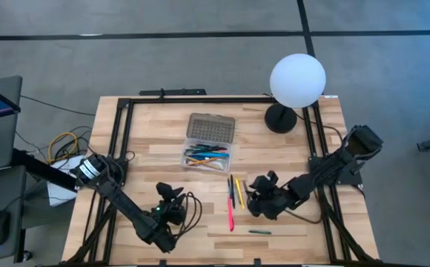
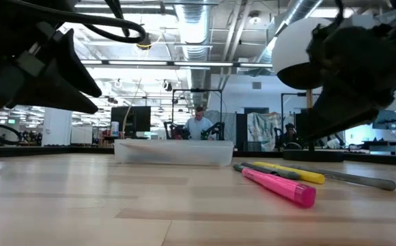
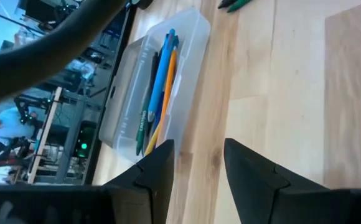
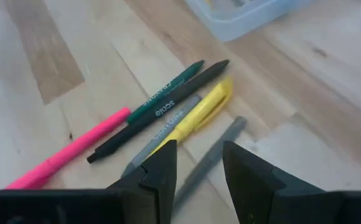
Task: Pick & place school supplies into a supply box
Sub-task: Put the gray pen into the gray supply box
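Pens (image 4: 168,112) beside the supply box (image 1: 208,141): light, stiff, slippery; I would pinch one mid-barrel with the right gripper (image 4: 196,180), spread and empty above them.

Two dark jointed arms, black cables, wedge-shaped black jaws, one green indicator light.

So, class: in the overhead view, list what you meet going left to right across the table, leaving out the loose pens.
Left pincer → supply box → right pincer → white globe lamp.
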